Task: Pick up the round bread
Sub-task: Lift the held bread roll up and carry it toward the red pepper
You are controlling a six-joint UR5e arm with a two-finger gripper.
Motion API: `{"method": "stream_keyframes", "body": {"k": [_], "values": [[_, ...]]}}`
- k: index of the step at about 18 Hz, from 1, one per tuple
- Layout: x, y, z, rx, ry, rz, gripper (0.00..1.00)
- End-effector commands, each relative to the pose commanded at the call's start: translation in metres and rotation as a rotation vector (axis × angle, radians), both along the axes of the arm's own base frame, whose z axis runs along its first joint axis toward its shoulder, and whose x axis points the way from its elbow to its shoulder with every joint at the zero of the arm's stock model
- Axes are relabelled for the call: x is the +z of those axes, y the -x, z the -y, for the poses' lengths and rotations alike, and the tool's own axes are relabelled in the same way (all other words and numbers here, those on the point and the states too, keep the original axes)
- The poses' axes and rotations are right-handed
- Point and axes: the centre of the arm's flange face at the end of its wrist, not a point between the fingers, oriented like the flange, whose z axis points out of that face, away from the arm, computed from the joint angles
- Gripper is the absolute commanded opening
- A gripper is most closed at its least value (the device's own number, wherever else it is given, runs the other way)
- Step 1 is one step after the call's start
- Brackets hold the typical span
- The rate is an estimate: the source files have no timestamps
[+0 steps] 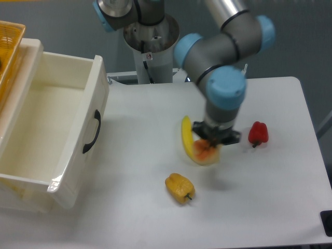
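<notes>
In the single fixed camera view, the gripper (209,145) is pinching the round bread (206,151), its dark fingers closing over the bun's top while the orange-pink lobes are showing just beneath them. The bread is hanging in front of the lower end of the banana (190,144), and a soft shadow is lying on the table (270,197) just below and to the right of it, which suggests the bun is sitting clear of the surface, though how high is hard to say. The yellow pepper (179,188) is resting near, below and to the left, and the red pepper (258,133) is lying just beside the wrist on the right. The open white drawer (49,135) is standing well apart at the left. Doing this step well is probably a matter of keeping the squeeze steady, since a knotted bun is likely soft and could slip or deform, and of carrying it straight up and smoothly, so that it is not brushing the banana or swinging toward the red pepper.
</notes>
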Motion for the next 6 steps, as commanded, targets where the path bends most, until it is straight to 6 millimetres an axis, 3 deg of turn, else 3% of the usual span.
{"method": "stream_keyframes", "body": {"k": [3, 6], "values": [[0.018, 0.025, 0.017, -0.048, 0.014, 0.003, 0.0], [0.02, 0.031, 0.027, -0.034, 0.008, 0.005, 0.0]]}}
